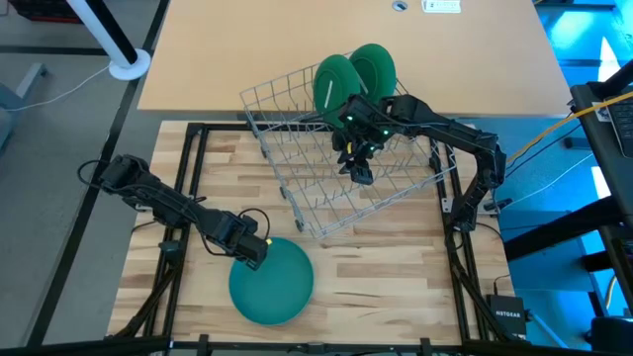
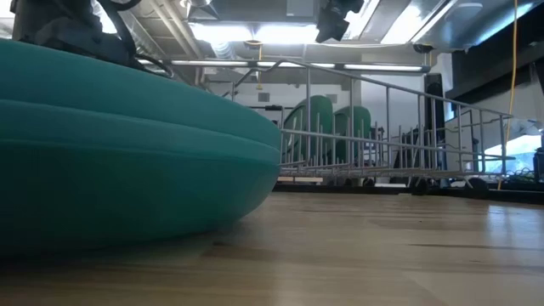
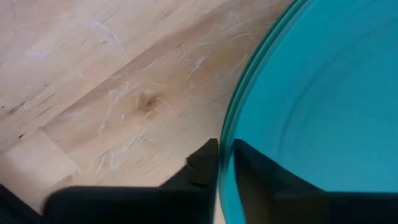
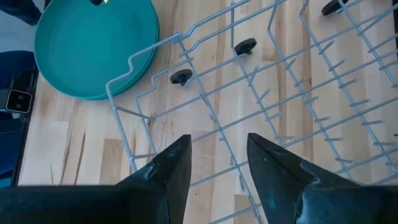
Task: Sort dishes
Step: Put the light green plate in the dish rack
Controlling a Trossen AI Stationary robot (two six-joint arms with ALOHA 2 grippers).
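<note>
Gripping a teal plate point(image 1: 272, 282) on the wooden table point(image 1: 376, 277), seemingly: left gripper point(image 3: 224, 163).

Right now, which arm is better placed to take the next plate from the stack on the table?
The left. Its tool already sits at the rim of the teal stack, fingers either side of the edge. The right tool, open and empty, hangs over the wire rack.

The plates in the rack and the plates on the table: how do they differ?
The plates in the rack stand on edge, side by side; the plates on the table lie flat, stacked. The left pincer grips the stack's rim; the open right pincer, above the wire rack, touches neither. Both pairs are round.
</note>
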